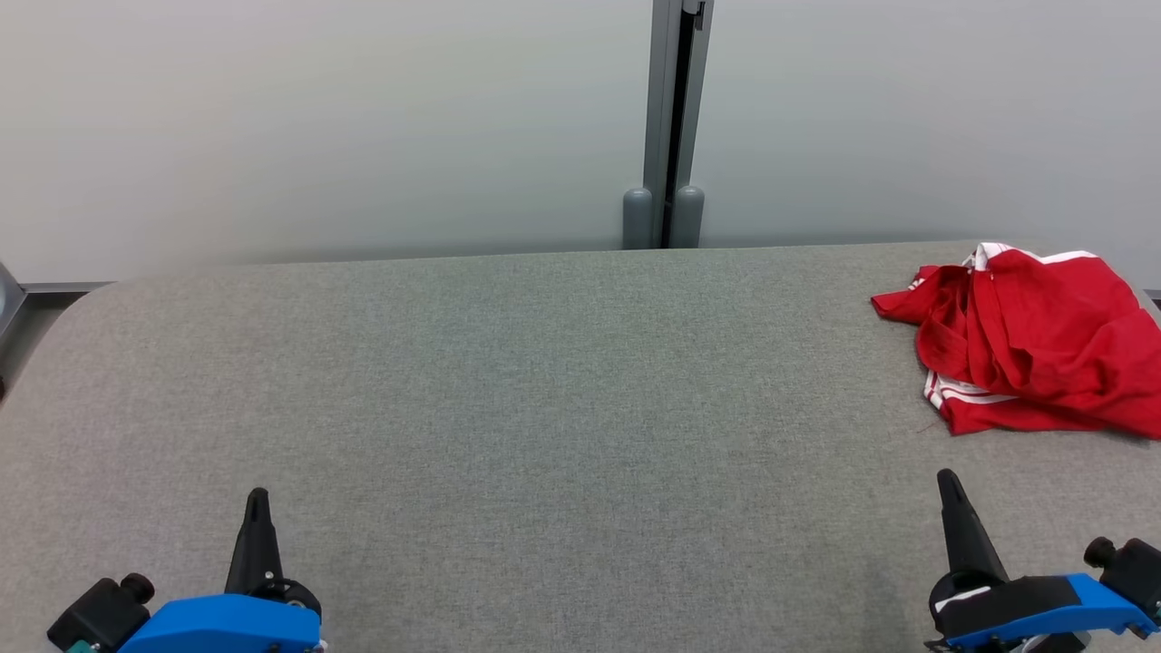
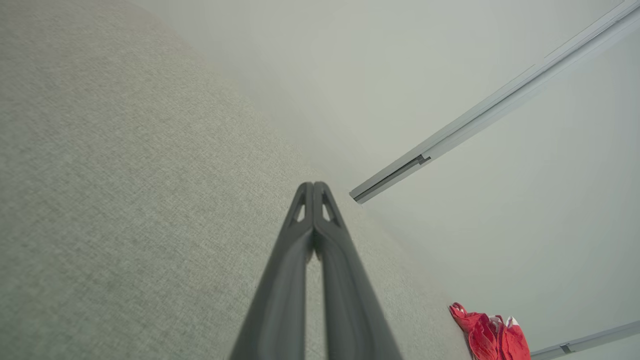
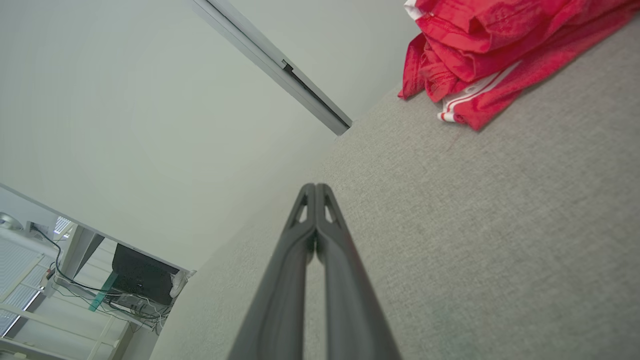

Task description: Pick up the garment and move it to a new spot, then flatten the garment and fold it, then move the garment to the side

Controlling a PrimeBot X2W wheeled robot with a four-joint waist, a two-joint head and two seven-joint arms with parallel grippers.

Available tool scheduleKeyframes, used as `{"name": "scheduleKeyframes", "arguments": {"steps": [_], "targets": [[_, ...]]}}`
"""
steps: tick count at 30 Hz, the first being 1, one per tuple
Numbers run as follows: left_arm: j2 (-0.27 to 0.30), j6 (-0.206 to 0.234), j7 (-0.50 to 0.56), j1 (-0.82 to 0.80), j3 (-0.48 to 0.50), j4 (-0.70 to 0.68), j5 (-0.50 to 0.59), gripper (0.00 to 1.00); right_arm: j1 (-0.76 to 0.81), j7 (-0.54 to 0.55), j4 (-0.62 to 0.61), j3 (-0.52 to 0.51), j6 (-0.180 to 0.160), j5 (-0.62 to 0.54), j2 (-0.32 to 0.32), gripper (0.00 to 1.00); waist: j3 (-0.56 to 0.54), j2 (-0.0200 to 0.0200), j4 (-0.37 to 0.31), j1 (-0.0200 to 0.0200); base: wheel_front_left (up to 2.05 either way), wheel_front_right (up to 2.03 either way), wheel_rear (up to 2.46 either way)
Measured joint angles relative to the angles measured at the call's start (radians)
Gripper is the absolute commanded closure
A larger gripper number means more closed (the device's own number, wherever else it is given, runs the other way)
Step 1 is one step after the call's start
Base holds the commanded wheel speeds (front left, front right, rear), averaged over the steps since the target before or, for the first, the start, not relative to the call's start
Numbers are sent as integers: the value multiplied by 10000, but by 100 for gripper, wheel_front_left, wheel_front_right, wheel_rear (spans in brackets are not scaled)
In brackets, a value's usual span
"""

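At the lower left of my head view, the left gripper point(image 1: 257, 508), two long dark fingers on a blue mount, has its tips pressed together on nothing, over the grey woven fabric tabletop point(image 1: 544, 390). A grey metal post point(image 1: 673, 118) splits the pale wall at upper centre. At the lower right, the right gripper point(image 1: 951, 494) is likewise pressed together and empty. The crumpled red fabric garment point(image 1: 1034, 349) with white striped trim lies at the right edge of the frame, above that gripper and apart from it, near the table's far rim. My worry is that going in with unspread fingers would shove the heap toward that rim. Pinching one loose layer might leave the rest dragging. Part of it also runs out of frame, hiding its extent.
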Motion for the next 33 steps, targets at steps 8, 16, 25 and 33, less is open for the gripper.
{"name": "scheduleKeyframes", "arguments": {"steps": [8, 16, 25, 33], "targets": [[2, -19, 234, -127, 73, -27, -1020, 100, -106, 234, -25, -82, 0, 1001, 0, 100, 21, 0, -19, 0, 0, 0, 0], [4, -77, 504, -279, 153, -59, -2050, 100, -219, 497, -56, -178, 0, 2004, 0, 100, 44, 0, -40, 0, 0, 0, 0], [10, -82, 746, -426, 209, -82, -3020, 100, -317, 754, -79, -249, 0, 2964, 0, 100, 68, 0, -61, 0, 0, 0, 0], [13, -92, 941, -517, 255, -107, -3804, 100, -419, 932, -111, -316, 0, 3735, 0, 100, 89, 0, -79, 0, 0, 0, 0]]}}
